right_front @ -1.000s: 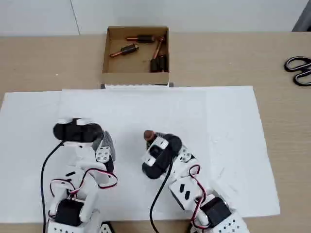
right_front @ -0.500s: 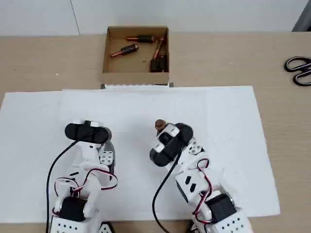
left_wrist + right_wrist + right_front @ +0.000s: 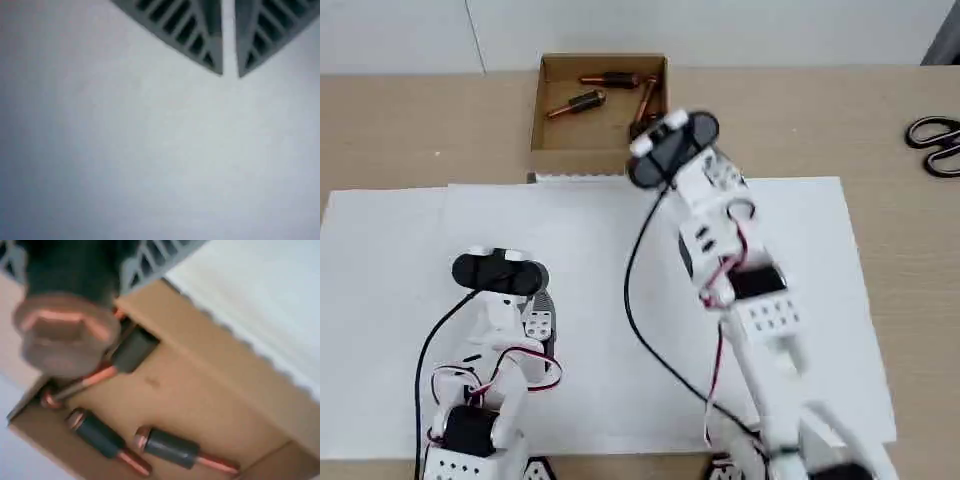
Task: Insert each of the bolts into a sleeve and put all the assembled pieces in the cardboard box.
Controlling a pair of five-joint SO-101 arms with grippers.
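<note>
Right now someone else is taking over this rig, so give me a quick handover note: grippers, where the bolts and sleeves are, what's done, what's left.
Right gripper: shut on an assembled bolt-and-sleeve piece, held over a corner of the cardboard box.
Left gripper: shut, holding nothing, low over the white paper.
Done: at least three assembled pieces lie in the box.
Left: open the right gripper so the held piece drops into the box.
</note>
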